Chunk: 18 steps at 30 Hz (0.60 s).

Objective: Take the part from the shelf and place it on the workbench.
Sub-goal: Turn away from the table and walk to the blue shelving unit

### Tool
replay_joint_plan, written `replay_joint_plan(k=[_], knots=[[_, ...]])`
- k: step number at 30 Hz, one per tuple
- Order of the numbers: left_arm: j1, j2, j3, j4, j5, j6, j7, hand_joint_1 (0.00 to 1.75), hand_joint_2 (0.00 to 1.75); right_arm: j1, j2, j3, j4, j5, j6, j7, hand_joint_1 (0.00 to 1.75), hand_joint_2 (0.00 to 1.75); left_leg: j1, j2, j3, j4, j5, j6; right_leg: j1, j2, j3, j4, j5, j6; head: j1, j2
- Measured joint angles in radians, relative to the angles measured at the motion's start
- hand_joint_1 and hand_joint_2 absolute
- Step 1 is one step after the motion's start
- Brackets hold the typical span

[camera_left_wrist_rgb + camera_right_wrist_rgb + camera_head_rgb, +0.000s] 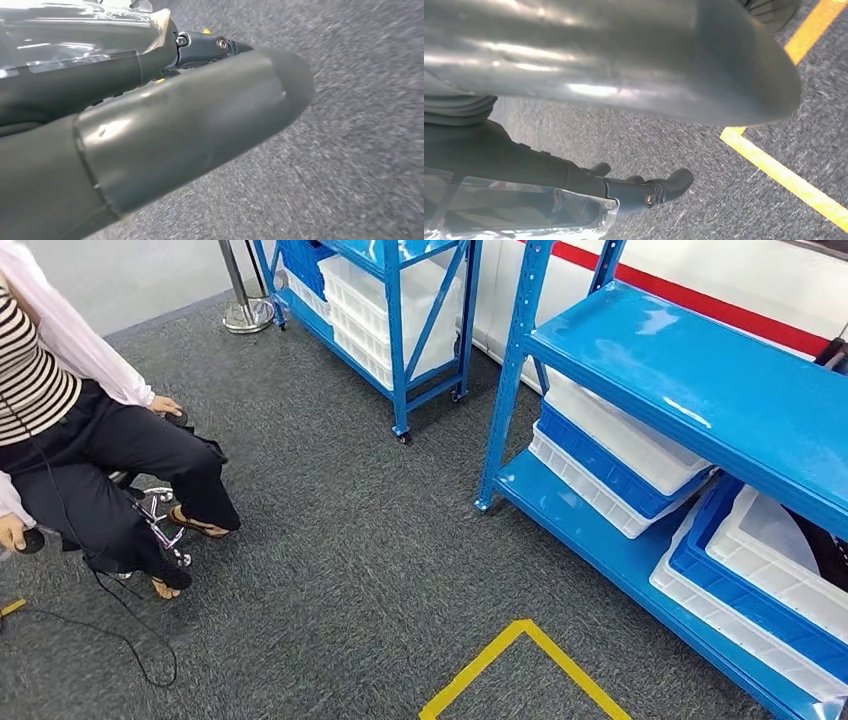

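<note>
Two blue shelves stand ahead on the grey carpet point(340, 540), and the part must be somewhere on them. I cannot pick it out. The near shelf point(700, 390) has a bare top deck and stacked white and blue bins point(620, 455) along the front edge of its lower deck. What the bins hold is hidden from here. The far shelf point(400, 300) carries similar bins.

Both arms hang low over the carpet. The left hand point(165, 130) has its thumb lying straight, and its dark fingers point(205, 47) run out alongside with nothing between them. The right hand point(574, 65) looks the same: its fingers point(659, 187) are loosely extended, a little apart, and hold nothing. Clear film point(524, 210) lies along the back of each hand.

The main risk, as I see it, is reaching into the wrong bin, since nothing marks which one has the part. The low deck is another. The top deck overhangs the bins, so an arm going in could knock its edge or drag a stack toward the front edge.

A person point(90, 450) sits just to the robot's left, with a cable point(120, 640) looping over the carpet by their feet. A turn or step that way could snag the cable or crowd them. Yellow tape point(520, 660) marks the floor just in front of the robot.
</note>
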Motion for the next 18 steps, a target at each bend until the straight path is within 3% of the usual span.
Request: replay_joint_plan(k=[2, 3, 5, 7, 8, 9, 10, 12, 14, 16, 18], knots=[[-0.002, -0.001, 0.0, 0.0, 0.001, 0.0, -0.002, 0.0, 0.0, 0.0, 0.0, 0.0, 0.0, 0.0, 0.0, 0.0, 0.0, 0.0, 0.003, 0.017, 0.01, -0.001, -0.007, -0.015, 0.001, 0.017, -0.003, 0.003, 0.003, -0.018, -0.001, 0.0], [-0.005, -0.001, 0.0, 0.0, 0.002, 0.0, -0.003, 0.0, 0.0, 0.001, 0.0, 0.0, 0.0, -0.001, 0.0, 0.0, 0.0, 0.0, 0.006, 0.011, 0.013, 0.003, -0.013, -0.021, -0.001, 0.029, -0.002, 0.002, 0.005, -0.024, -0.002, 0.0], [-0.006, -0.001, 0.0, 0.0, 0.004, 0.001, -0.004, 0.0, 0.0, 0.001, -0.001, -0.001, 0.0, 0.0, 0.0, 0.001, 0.0, 0.0, 0.011, -0.04, -0.013, 0.067, -0.061, -0.03, -0.006, 0.053, 0.003, 0.0, 0.01, -0.039, -0.005, 0.0], [-0.004, -0.001, 0.0, 0.0, 0.008, 0.001, -0.005, 0.0, 0.0, 0.0, 0.0, -0.001, 0.0, 0.0, 0.0, 0.002, 0.0, 0.0, 0.012, -0.089, -0.074, 0.2, -0.131, -0.03, -0.001, 0.077, 0.001, 0.001, 0.011, -0.048, -0.007, 0.0], [-0.002, -0.002, 0.0, 0.0, 0.01, 0.001, -0.005, 0.0, 0.0, 0.0, 0.0, -0.001, 0.0, 0.0, 0.0, 0.002, 0.0, 0.0, 0.012, -0.096, -0.105, 0.259, -0.151, -0.029, 0.003, 0.091, 0.001, 0.001, 0.012, -0.051, -0.007, 0.0], [-0.001, -0.001, 0.0, 0.0, 0.012, 0.001, -0.005, 0.0, 0.0, 0.001, 0.0, -0.001, 0.0, 0.0, 0.0, 0.003, 0.0, 0.0, 0.011, -0.099, -0.123, 0.288, -0.15, -0.027, 0.005, 0.106, 0.002, 0.002, 0.012, -0.051, -0.007, 0.0], [0.0, -0.001, 0.0, 0.0, 0.013, 0.001, -0.005, 0.0, 0.0, 0.002, 0.0, -0.001, 0.0, 0.0, 0.0, 0.003, 0.0, 0.0, 0.011, -0.101, -0.126, 0.282, -0.13, -0.023, 0.008, 0.121, 0.004, 0.002, 0.011, -0.051, -0.007, 0.0], [0.0, -0.001, 0.0, 0.0, 0.012, 0.001, -0.005, 0.0, 0.0, 0.002, -0.001, -0.001, 0.0, 0.0, 0.0, 0.004, 0.0, 0.0, 0.012, -0.117, -0.079, 0.166, -0.051, -0.014, 0.009, 0.147, 0.008, 0.002, 0.011, -0.051, -0.007, 0.0], [-0.001, 0.0, 0.0, 0.0, 0.011, 0.001, -0.005, 0.0, 0.0, 0.001, 0.0, -0.001, 0.0, 0.0, 0.0, 0.004, 0.0, 0.0, 0.011, -0.156, -0.031, 0.052, -0.003, -0.008, 0.013, 0.17, 0.006, 0.004, 0.012, -0.048, -0.007, 0.0], [-0.001, 0.0, 0.0, 0.0, 0.01, 0.001, -0.005, 0.0, 0.0, 0.001, 0.001, -0.001, 0.0, -0.001, 0.0, 0.004, 0.0, 0.0, 0.006, -0.172, -0.018, 0.017, 0.001, -0.002, 0.014, 0.188, -0.002, 0.002, 0.014, -0.04, -0.006, 0.0], [-0.002, -0.002, 0.001, 0.0, 0.01, 0.001, -0.005, 0.0, 0.0, 0.003, 0.001, -0.002, 0.0, -0.002, 0.0, 0.004, 0.0, 0.0, 0.004, -0.15, -0.014, 0.006, 0.008, 0.01, 0.013, 0.194, -0.013, 0.003, 0.016, -0.027, -0.006, 0.0]])
